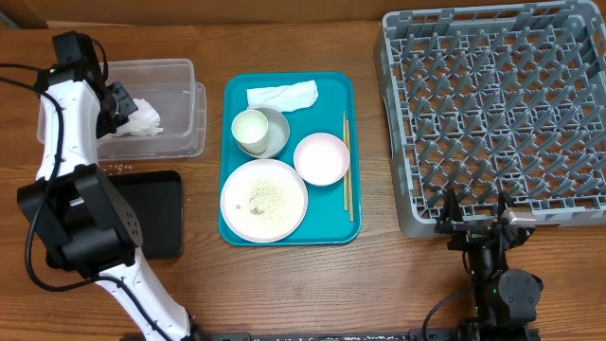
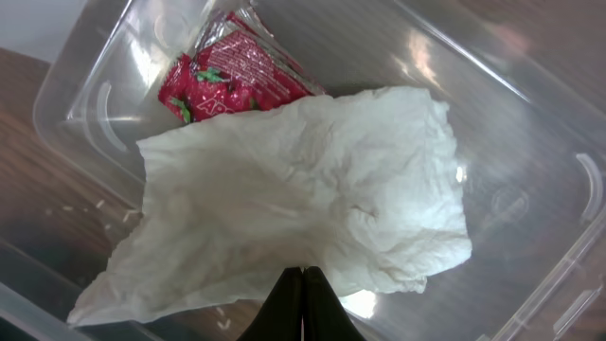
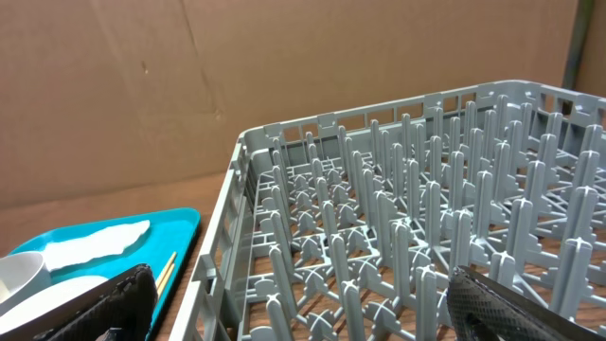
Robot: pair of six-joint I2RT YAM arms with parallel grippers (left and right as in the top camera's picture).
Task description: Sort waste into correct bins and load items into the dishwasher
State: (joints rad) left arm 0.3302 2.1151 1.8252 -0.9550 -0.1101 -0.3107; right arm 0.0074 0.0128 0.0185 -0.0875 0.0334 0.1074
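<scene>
My left gripper [image 1: 123, 102] is over the clear tub [image 1: 180, 74], shut on the edge of a crumpled white napkin [image 1: 144, 116]. In the left wrist view the fingertips [image 2: 303, 275] pinch the napkin [image 2: 303, 189] above the tub floor [image 2: 530, 161], with a red wrapper [image 2: 232, 80] lying in the tub behind it. On the teal tray [image 1: 232, 95] are another napkin [image 1: 282, 95], a white cup [image 1: 250, 128] inside a grey bowl [image 1: 276, 135], a pinkish bowl [image 1: 322, 158] and a plate [image 1: 264, 199] with rice grains. My right gripper [image 1: 476, 223] is open and empty at the grey rack's [image 1: 492, 104] front edge.
A black tray [image 1: 156, 213] lies in front of the tub, partly under the left arm. Wooden chopsticks [image 1: 347, 166] lie along the teal tray's right side. The right wrist view shows the rack's pegs [image 3: 379, 218] and the teal tray's corner [image 3: 180, 227].
</scene>
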